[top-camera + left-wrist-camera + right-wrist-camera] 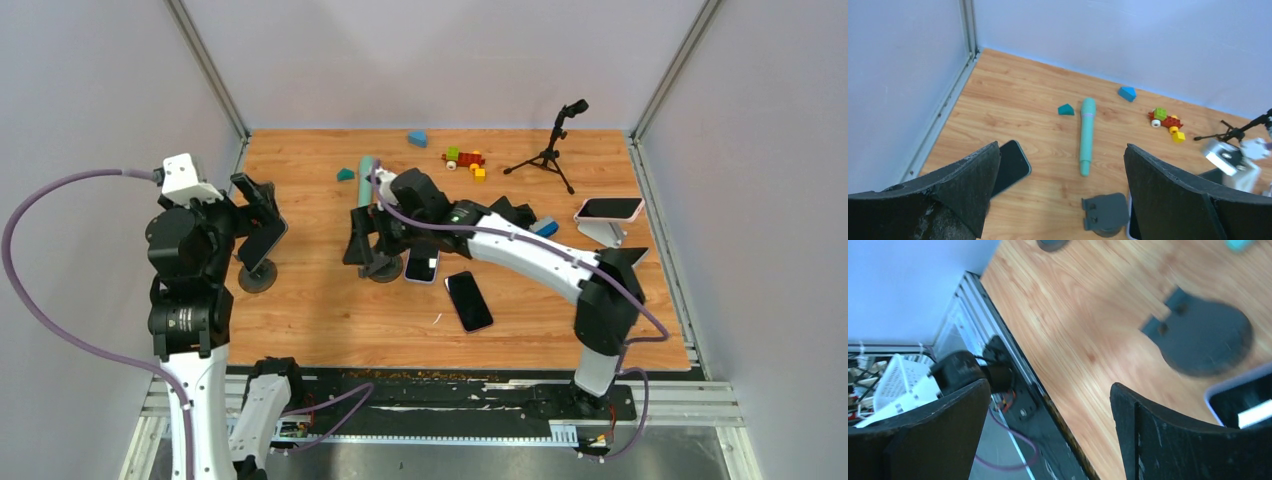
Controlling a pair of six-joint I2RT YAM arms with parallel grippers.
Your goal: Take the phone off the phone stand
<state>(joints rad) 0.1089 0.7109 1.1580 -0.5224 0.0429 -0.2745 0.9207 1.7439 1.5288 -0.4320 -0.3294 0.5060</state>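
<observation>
Far left: left gripper [1062, 150], jaws at their widest and holding nothing, high above the leaning phone [263, 243]. This phone is propped on a dark round stand [257, 278] near the table's left edge and looks like one not yet lifted. Next right: teal microphone [1087, 135], lying flat, apart from the rest. Centre: grey stand [1200, 337], bare, with the right gripper [1049, 387] beside it, jaws wide and empty. The pale-cased phone [422, 264] lies flat just beside that stand's base, and a black phone [468, 300] lies flat nearer the arms. Back right: brick toy [465, 159] and a small tripod [548, 155]. Far right: pink phone [609, 208] resting on a white stand [606, 233], also not yet lifted. Hazards, as judged: an off-centre pinch on the leaning phone could tip its small-based stand or let the slick case slip. The right gripper, so near the grey stand, could knock it or shove the pale-cased phone on any sweep. Its trailing cable might snag. Surface: wood-grain table [330, 320], smooth and level. Room: pale walls [90, 90] on three sides, metal posts at the back corners, black rail along the near edge.
</observation>
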